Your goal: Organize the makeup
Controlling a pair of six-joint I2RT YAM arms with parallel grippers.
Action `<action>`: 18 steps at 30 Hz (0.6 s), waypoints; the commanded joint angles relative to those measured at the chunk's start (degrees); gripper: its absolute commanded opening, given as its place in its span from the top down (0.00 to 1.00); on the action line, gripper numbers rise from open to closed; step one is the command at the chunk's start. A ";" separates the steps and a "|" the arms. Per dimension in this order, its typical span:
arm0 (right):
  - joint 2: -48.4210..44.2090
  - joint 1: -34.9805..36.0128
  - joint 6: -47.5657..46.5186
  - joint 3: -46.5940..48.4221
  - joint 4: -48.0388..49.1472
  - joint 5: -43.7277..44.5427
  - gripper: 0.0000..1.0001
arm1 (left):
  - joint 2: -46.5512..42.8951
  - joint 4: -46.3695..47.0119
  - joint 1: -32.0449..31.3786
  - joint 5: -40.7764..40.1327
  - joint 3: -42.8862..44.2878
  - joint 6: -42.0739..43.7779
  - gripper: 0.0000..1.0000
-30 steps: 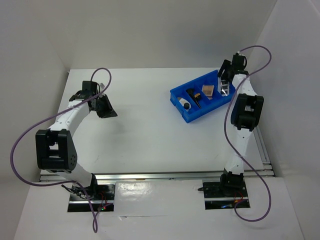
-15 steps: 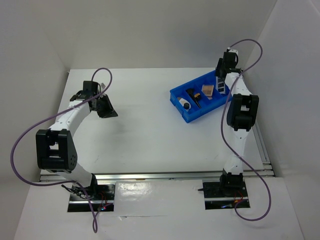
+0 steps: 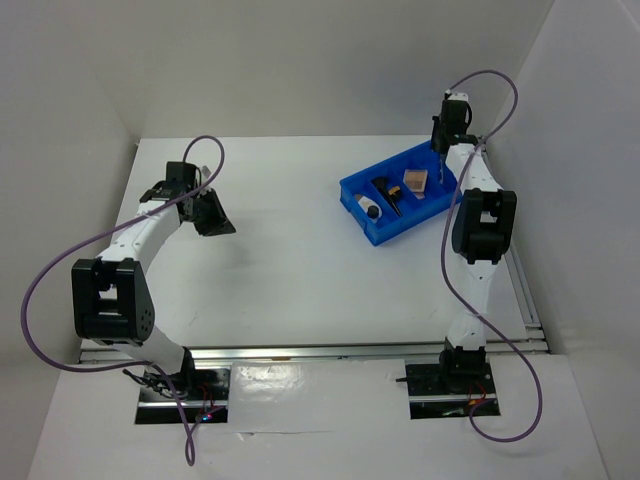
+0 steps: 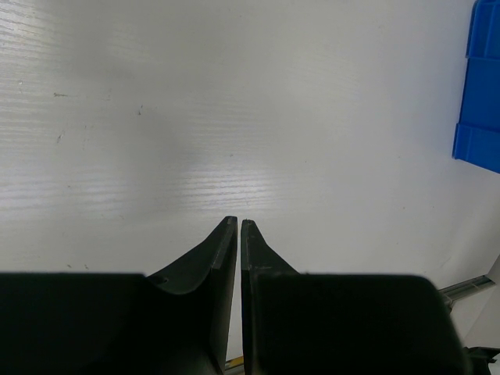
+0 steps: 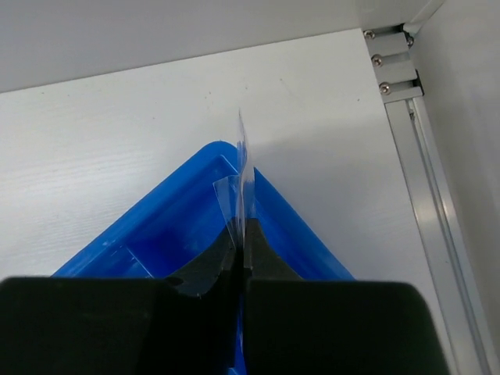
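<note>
My right gripper [image 3: 438, 160] [image 5: 244, 226] hangs over the far right corner of the blue bin [image 3: 400, 226] [image 5: 312, 234]. It is shut on a thin strip palette [image 3: 438, 174] that shows edge-on as clear plastic [image 5: 245, 168] rising from between the fingers. Other makeup lies in the bin: a tan compact [image 3: 414, 180], black brushes [image 3: 391, 196] and a white tube with a dark end [image 3: 371, 208]. My left gripper [image 3: 222, 228] [image 4: 238, 223] is shut on nothing above bare table at the left.
White walls close the table at the back and on both sides. An aluminium rail [image 5: 437, 203] runs along the table's right edge, close to the bin. The bin's corner [image 4: 480, 94] shows at the right of the left wrist view.
The right gripper has closed on the palette and shifted a little left and back, so the palette now stands edge-on. The left arm has not moved.
</note>
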 commanded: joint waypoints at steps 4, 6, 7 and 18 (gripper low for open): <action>-4.73 2.49 -9.81 1.56 2.12 6.05 1.00 | 0.31 0.94 -0.23 0.17 0.17 0.40 0.79; -5.35 3.90 -13.58 -0.80 5.01 8.96 1.00 | 0.31 0.94 -0.23 0.17 0.17 0.40 0.79; -5.35 3.91 -14.83 -1.52 5.81 10.71 1.00 | 0.31 0.94 -0.23 0.17 0.17 0.40 0.79; -5.35 6.37 -23.36 -9.16 14.52 18.55 0.93 | 0.31 0.94 -0.23 0.17 0.17 0.40 0.79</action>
